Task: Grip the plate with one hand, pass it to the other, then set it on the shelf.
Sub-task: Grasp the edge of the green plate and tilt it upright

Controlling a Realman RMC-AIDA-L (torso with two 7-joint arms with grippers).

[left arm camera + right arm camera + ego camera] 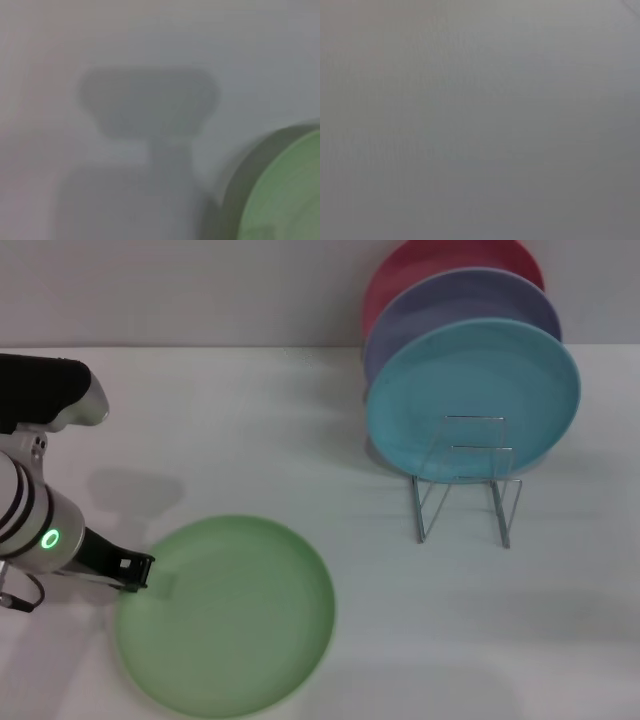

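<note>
The light-green plate point(235, 625) lies flat on the white table at the near centre-left. My left gripper point(138, 570), on the arm with the green light ring, is low at the plate's left rim and touches or nearly touches it. The left wrist view shows a piece of the plate's rim point(285, 195) and the gripper's shadow on the table. The silver wire shelf point(465, 490) stands at the far right. My right gripper is out of view; its wrist view shows only a plain grey surface.
A turquoise-blue plate point(470, 395), a lavender plate point(450, 295) and a red plate point(430, 260) stand upright one behind the other in the back of the wire shelf. The shelf's front loops hold nothing. Bare white table lies between the green plate and the shelf.
</note>
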